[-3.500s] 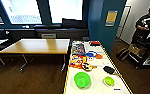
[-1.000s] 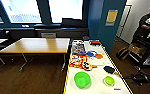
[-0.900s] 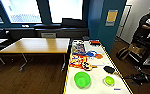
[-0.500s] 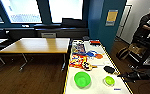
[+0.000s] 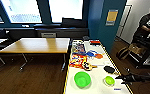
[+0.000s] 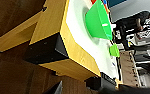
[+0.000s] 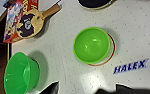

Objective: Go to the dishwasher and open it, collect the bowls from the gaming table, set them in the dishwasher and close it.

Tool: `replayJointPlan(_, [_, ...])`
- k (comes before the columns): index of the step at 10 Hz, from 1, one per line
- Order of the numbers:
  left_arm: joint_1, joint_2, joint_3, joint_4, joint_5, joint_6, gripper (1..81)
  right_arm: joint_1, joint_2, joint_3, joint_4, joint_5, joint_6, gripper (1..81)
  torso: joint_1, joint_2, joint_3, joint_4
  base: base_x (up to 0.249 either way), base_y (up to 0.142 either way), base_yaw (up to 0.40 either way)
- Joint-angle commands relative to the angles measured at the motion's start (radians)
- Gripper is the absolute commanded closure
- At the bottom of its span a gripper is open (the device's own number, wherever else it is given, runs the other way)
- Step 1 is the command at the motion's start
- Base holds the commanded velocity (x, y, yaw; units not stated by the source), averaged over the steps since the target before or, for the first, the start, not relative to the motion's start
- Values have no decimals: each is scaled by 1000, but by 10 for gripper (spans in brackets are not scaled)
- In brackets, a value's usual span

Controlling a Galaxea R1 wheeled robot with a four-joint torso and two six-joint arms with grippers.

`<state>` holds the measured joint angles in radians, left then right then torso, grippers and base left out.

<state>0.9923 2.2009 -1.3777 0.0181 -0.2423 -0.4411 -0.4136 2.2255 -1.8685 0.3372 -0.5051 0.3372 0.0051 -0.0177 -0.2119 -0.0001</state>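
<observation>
Parked at the near end of the gaming table (image 5: 97, 86), white top with a yellow edge running away toward the blue wall. Two lime-green bowls on the near stretch: big bowl (image 5: 82, 79) left of centre, upright, open side up; small bowl (image 5: 109, 80) to its right, near the right edge, well apart from the big one. From the right wrist view, small bowl (image 7: 91, 45) seen from straight above, sitting on a thin red ring (image 7: 108, 58), with blue HALEX lettering (image 7: 133, 66) printed on the top just beside it; big bowl (image 7: 20, 73) off toward the table's left edge. From the left wrist view, big bowl (image 6: 98, 21) and small bowl (image 6: 114, 50) seen side-on past the table's yellow end.

Right arm reaching in from the right, dark gripper (image 5: 122, 78) level with the small bowl, just right of it over the table's right edge, not touching. Fingers open.

Farther along the top: a dark oval pad (image 5: 109, 69) beyond the small bowl, a wooden paddle (image 5: 86, 66) with a dark face near the middle, a colourful box (image 5: 77, 61) at its left, then blue and orange bits and more clutter toward the far end. Plain wooden table (image 5: 37, 45) to the left, bright windows behind it. Person (image 5: 147, 23) standing far right at a dark rig.
</observation>
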Motion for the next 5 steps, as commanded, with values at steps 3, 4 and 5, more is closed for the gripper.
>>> replayJointPlan(3, [-83,-16,8,11,25,4,10,-9,24,-92,14,-15,-7,10,0,0,0,0,0,0,0])
replayJointPlan(4, [-83,-13,3,10,25,4,10,-8,24,-89,18,0,-7,10,0,0,0,0,0,0,0])
replayJointPlan(5, [-83,-12,3,11,25,4,10,5,24,-96,25,28,-3,10,0,0,0,0,0,0,0])
